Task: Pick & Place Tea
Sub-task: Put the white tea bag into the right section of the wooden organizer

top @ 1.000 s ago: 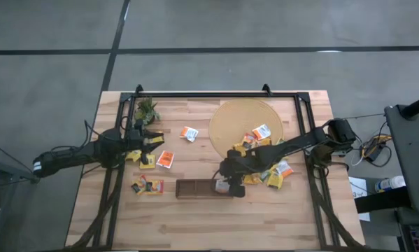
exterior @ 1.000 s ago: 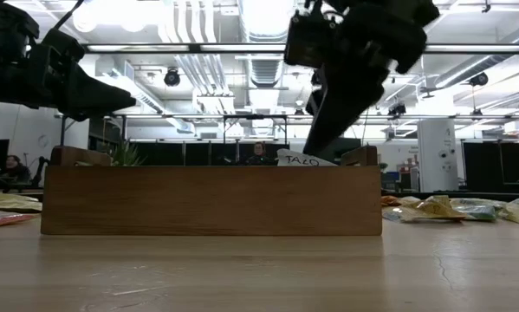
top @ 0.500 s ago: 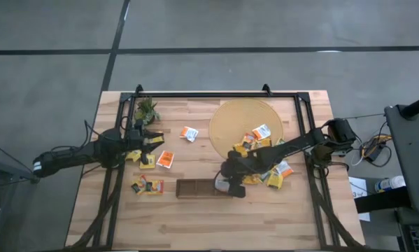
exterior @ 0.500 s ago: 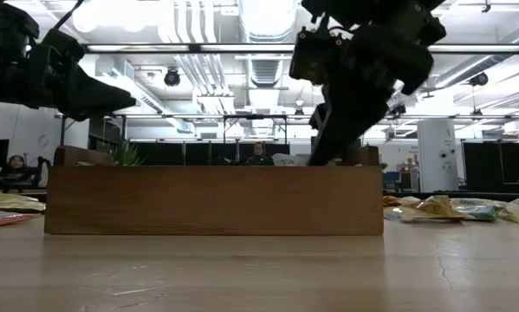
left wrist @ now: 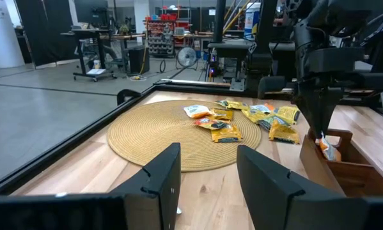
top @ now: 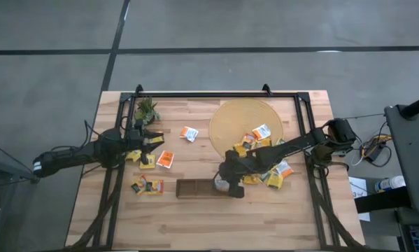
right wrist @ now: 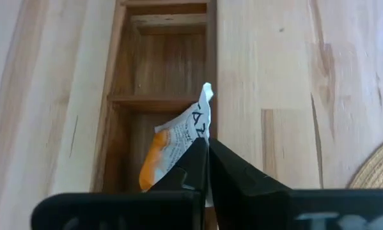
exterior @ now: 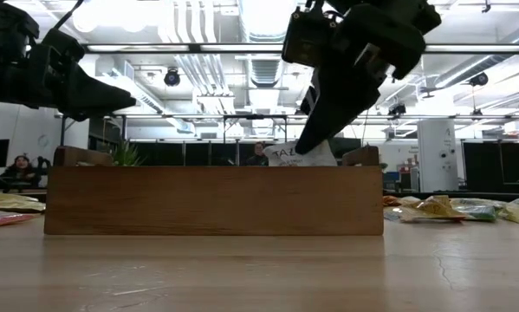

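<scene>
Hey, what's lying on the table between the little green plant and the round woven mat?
One white-and-orange tea sachet lies on bare wood between the plant and the mat, touching neither. The high view shows it.

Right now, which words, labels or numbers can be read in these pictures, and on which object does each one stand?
"TAZ": dark letters on the white-and-orange tea sachet pinched in the right hand over the wooden tray; any further letters are hidden.
The dark marks on the yellow sachets on the round mat: too small to read.
Signs in the room behind: too blurred to read.
</scene>
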You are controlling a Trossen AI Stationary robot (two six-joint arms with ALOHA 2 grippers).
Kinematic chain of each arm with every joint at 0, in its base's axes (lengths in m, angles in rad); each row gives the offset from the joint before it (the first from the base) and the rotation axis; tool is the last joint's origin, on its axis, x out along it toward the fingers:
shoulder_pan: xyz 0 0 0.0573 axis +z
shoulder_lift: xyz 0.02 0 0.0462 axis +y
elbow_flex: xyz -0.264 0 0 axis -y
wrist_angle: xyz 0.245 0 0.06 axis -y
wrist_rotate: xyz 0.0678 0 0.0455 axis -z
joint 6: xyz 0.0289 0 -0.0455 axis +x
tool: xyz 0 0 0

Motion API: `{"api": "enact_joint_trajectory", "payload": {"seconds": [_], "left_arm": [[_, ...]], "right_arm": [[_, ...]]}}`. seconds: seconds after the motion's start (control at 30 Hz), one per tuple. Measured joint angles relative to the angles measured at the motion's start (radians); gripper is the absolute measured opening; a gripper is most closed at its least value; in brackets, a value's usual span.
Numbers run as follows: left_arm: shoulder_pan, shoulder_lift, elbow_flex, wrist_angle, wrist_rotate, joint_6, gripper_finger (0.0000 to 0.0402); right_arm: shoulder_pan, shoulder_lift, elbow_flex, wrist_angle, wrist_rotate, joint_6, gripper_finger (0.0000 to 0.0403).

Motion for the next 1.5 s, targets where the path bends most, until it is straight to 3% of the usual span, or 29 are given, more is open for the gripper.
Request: {"api": "enact_joint_trajectory", "payload": {"seconds": [0.6,1.1,1.5], "left_arm": [[0.000,0.000,0.000,0.000,0.000,0.000,0.0147],[0.000,0.000,0.000,0.000,0.000,0.000,0.0147],[0.000,0.000,0.000,0.000,0.000,0.000,0.0147]], "right_arm": [[0.144,0.000,0.000,0.002,0.290,-0.184,0.0008],[0.144,0.000,0.000,0.002,0.340,-0.284,0.0008],[0.139,0.000,0.000,-0.034,0.339,-0.242,0.0009]]}}
